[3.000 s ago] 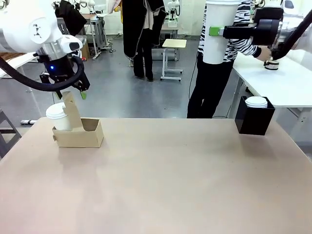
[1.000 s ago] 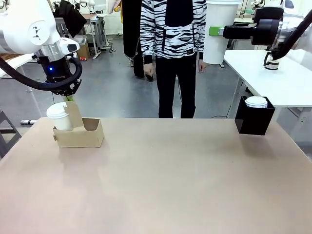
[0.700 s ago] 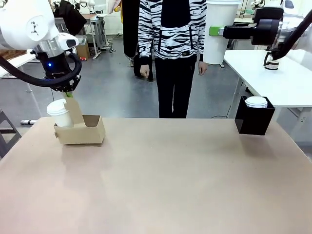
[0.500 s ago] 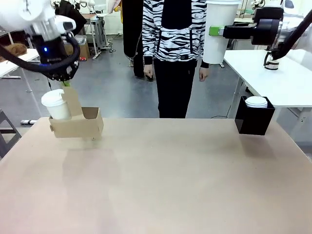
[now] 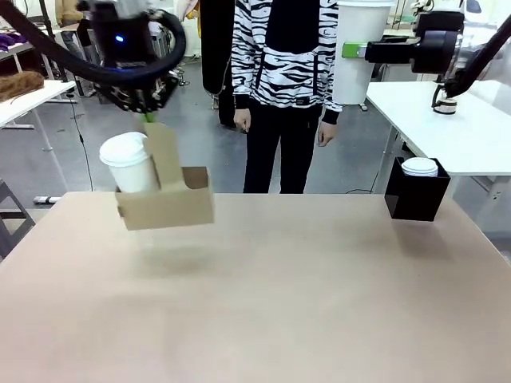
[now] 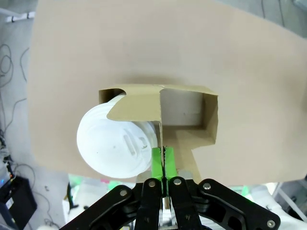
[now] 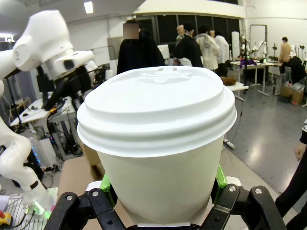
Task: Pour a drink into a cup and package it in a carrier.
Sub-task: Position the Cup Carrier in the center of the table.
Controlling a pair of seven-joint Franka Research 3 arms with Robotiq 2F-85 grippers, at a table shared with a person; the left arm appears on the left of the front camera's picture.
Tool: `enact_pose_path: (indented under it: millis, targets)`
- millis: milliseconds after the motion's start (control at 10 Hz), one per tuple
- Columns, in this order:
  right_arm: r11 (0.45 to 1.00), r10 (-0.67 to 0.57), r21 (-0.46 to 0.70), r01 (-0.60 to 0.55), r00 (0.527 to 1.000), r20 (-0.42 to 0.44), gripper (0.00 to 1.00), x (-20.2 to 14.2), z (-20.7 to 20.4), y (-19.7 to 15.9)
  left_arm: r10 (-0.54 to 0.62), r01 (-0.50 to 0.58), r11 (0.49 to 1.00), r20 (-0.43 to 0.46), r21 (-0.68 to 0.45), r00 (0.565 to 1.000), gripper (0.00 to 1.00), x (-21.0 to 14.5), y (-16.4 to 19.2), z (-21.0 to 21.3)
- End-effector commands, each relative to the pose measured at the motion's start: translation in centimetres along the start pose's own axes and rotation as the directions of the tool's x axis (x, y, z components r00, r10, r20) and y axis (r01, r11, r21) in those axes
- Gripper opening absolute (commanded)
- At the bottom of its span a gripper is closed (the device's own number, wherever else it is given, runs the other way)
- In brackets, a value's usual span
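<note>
Left claw [image 5: 147, 118] downward, tight on tab of airborne carrier [image 5: 169, 210]

Cup [image 5: 129, 163] in carrier [image 5: 166, 207] above table [image 5: 319, 303]

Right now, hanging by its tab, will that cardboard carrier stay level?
Probably tips slightly: the carrier holds a cup in one pocket only. The thin cardboard tab, pinched by the left gripper, may flex.
</note>
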State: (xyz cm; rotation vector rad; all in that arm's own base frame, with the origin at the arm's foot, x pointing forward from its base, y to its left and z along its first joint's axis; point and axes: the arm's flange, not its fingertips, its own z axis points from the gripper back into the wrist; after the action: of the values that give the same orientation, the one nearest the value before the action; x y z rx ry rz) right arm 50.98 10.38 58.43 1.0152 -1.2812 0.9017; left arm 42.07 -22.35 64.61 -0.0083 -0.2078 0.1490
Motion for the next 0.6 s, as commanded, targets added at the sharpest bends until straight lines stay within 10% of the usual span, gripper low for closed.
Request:
enact_pose_path:
  millis: [0,500]
  targets:
    - [1.000,0.015,0.003,-0.015,1.000,0.006,0.86,0.4,-0.2,0.0,0.022,-0.022,1.000,-0.023,0.020,0.999,0.02,-2.6,-2.4,-0.7]
    - [1.000,0.015,0.003,-0.015,1.000,0.006,0.86,0.4,-0.2,0.0,-0.060,0.059,0.998,0.044,0.021,0.997,0.02,-8.5,-9.0,-5.5]
